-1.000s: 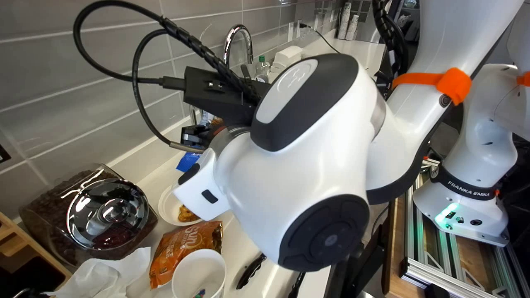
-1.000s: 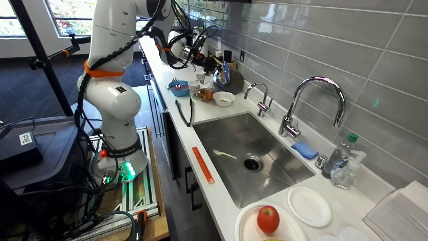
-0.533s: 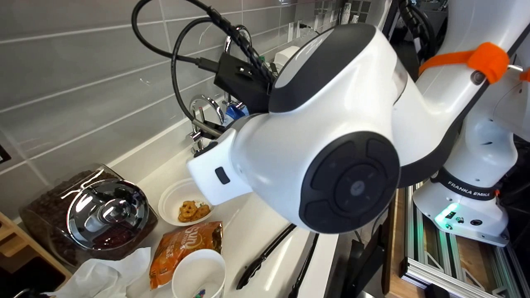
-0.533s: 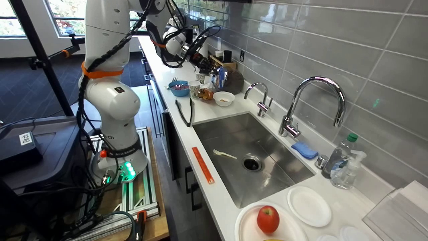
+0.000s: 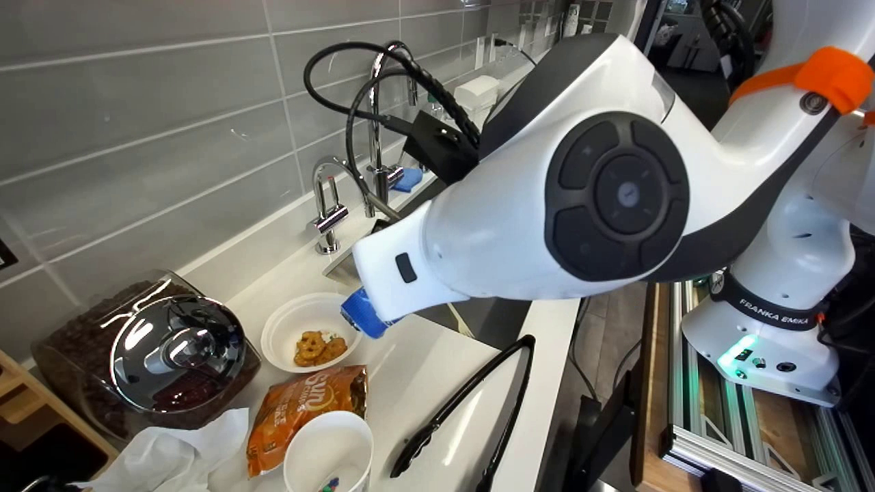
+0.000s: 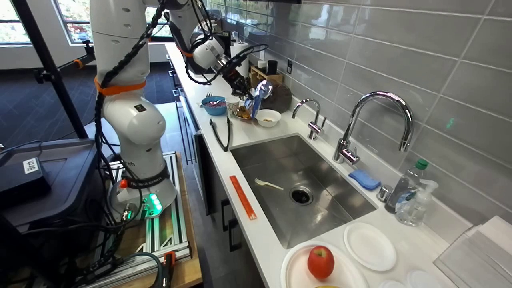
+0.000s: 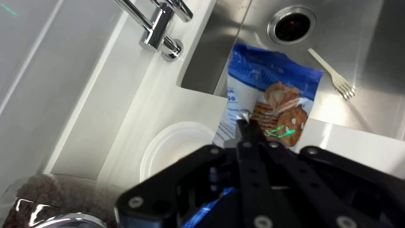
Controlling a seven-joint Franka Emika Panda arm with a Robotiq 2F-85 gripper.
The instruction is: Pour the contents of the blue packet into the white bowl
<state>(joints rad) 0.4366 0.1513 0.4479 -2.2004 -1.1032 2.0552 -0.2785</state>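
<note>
The blue packet [image 7: 278, 85] is crinkly, with white and brown cookie print. My gripper [image 7: 248, 124] is shut on it near its lower part in the wrist view. The packet hangs in the air, its blue end pointing over the sink in that view. In an exterior view only a blue piece of the packet [image 5: 367, 316] shows below my wrist, beside the bowl's rim; the gripper is hidden there. The packet also shows in an exterior view [image 6: 255, 106], left of the bowl. The white bowl [image 5: 279, 335] stands on the counter with orange-brown pretzels inside; it also shows in the wrist view [image 7: 167, 142].
An orange-brown bag [image 5: 307, 410] and a white cup [image 5: 328, 447] stand near the bowl. A glass jar with a chrome lid [image 5: 188, 348] stands beside it. Black tongs [image 5: 472, 393] lie on the counter. A small faucet [image 5: 328, 219] and the sink [image 6: 276, 228] are close by.
The arm and wrist have swung and turned. In an exterior view the packet has moved left and down, from above and behind the bowl to beside it. The packet stays in the gripper.
</note>
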